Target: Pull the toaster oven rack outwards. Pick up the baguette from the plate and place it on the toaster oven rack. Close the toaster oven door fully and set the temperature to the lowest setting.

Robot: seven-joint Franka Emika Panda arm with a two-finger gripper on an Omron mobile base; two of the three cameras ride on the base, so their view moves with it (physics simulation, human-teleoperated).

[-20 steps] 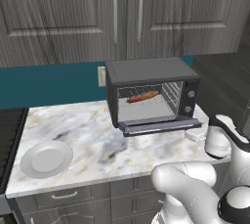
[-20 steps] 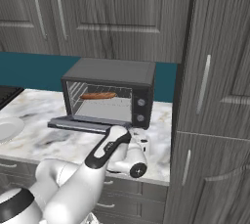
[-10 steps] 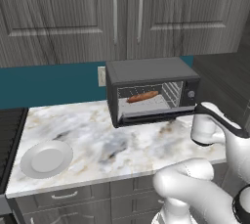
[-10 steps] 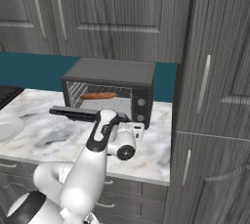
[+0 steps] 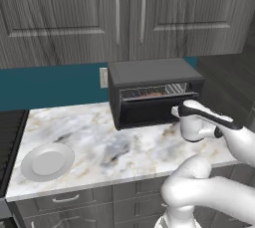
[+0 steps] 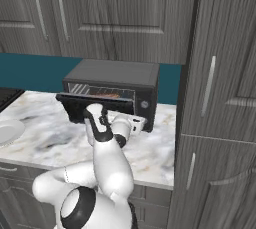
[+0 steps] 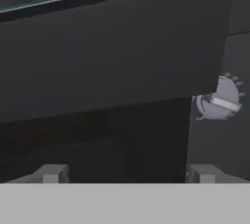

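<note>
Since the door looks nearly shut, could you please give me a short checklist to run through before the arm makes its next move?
1. Baguette inside the toaster oven, not on the plate: ok.
2. Toaster oven door fully closed: not ok; a gap remains along its top edge.
3. Gripper jaws open, holding nothing: ok.
4. Gripper close in front of the door, placed to push: ok.
5. A knob visible right of the door: ok.
6. Temperature at lowest setting: cannot tell.
</note>
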